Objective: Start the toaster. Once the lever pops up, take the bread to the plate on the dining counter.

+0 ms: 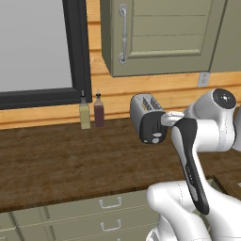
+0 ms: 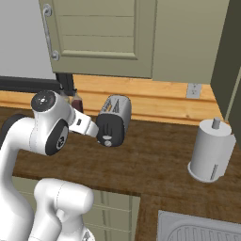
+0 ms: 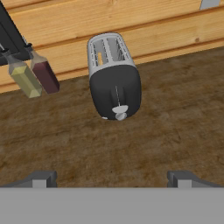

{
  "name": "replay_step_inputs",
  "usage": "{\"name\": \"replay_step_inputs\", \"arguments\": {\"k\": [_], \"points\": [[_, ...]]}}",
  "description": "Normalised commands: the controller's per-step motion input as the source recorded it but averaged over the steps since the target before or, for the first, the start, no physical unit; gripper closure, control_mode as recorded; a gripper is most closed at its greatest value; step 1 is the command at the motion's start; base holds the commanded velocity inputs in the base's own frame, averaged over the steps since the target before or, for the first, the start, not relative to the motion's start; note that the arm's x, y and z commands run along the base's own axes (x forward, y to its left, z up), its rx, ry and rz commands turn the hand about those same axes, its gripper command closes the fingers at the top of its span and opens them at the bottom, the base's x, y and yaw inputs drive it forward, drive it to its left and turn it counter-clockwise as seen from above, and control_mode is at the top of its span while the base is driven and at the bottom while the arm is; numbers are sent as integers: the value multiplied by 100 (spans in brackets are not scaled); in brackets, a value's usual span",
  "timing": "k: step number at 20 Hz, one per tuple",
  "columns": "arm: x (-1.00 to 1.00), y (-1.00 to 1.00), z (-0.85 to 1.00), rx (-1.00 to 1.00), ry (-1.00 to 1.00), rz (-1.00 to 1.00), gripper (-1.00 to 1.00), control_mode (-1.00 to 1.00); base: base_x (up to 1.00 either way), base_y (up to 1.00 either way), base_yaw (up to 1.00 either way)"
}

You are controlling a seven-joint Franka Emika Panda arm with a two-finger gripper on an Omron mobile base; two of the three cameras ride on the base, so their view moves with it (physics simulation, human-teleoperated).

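Observation:
The silver-grey toaster (image 3: 113, 72) stands on the dark wood counter (image 3: 175, 127) against the plank wall, also seen in the left base view (image 1: 147, 117) and the right base view (image 2: 114, 120). Its black end panel faces me, with a small pale knob (image 3: 120, 114) low on it. A tan edge of the bread (image 3: 100, 58) shows in one top slot. My gripper (image 3: 111, 180) hangs in front of the toaster, short of the panel, open and holding nothing. The plate and the dining counter are out of view.
Two bottles, one yellowish (image 1: 84, 115) and one dark red (image 1: 99, 113), stand left of the toaster by the window frame. A paper towel roll (image 2: 210, 150) sits to the right, with a sink (image 2: 197, 230) near it. Wall cabinets (image 1: 160, 33) hang above.

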Motion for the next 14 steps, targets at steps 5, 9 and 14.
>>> {"name": "replay_step_inputs", "arguments": {"k": [5,9,14], "points": [[0,0,0,0,0,0,-100,-100,0,0,0],[0,0,0,0,0,0,-100,-100,0,0,0],[0,0,0,0,0,0,-100,-100,0,0,0]]}}
